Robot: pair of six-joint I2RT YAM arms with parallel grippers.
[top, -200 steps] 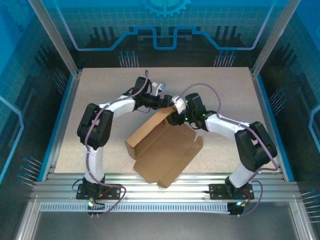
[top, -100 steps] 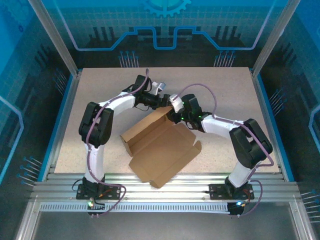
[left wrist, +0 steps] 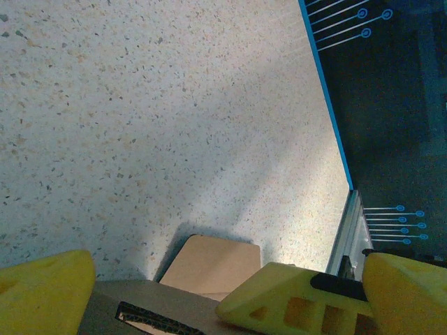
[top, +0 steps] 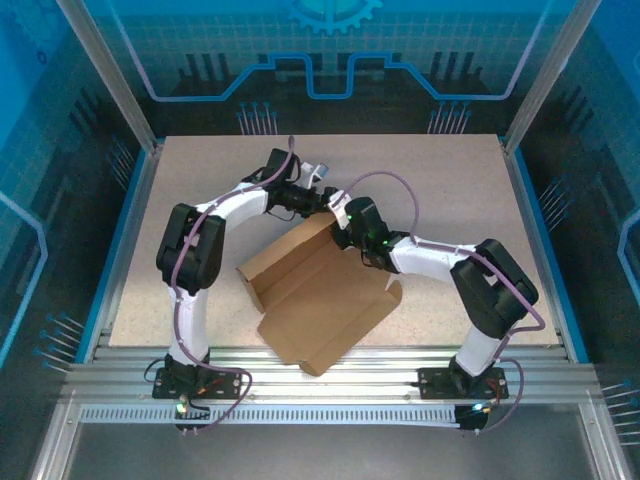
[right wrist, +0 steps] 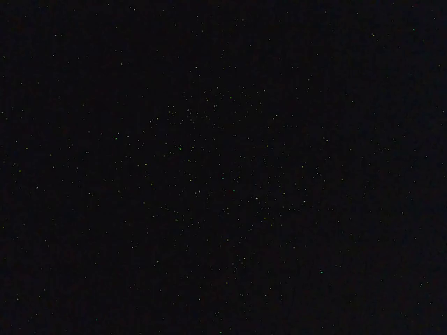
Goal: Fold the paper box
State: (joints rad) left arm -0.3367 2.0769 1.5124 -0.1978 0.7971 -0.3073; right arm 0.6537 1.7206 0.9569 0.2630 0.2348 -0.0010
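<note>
The paper box point(top: 320, 295) lies partly unfolded on the table, brown, with one panel raised along its far-left side. My left gripper point(top: 322, 198) hovers just beyond the box's far corner, open; in the left wrist view its yellow fingers point(left wrist: 43, 293) stand wide apart, with a cardboard edge point(left wrist: 150, 314) and a rounded flap point(left wrist: 213, 265) between them. My right gripper point(top: 341, 214) presses against the same far corner, and a yellow finger of it point(left wrist: 279, 300) rests on the cardboard. Its jaws are too small to read from above. The right wrist view is black.
Bare speckled tabletop point(top: 440, 180) stretches behind and to the right of the box. The blue-edged frame rail point(left wrist: 328, 105) bounds the table on the right side. Both arms arch over the middle of the table and meet above the box.
My right gripper has moved and turned slightly at the far corner of the box, and the box has barely moved. The left gripper stayed open and drew back slightly.
</note>
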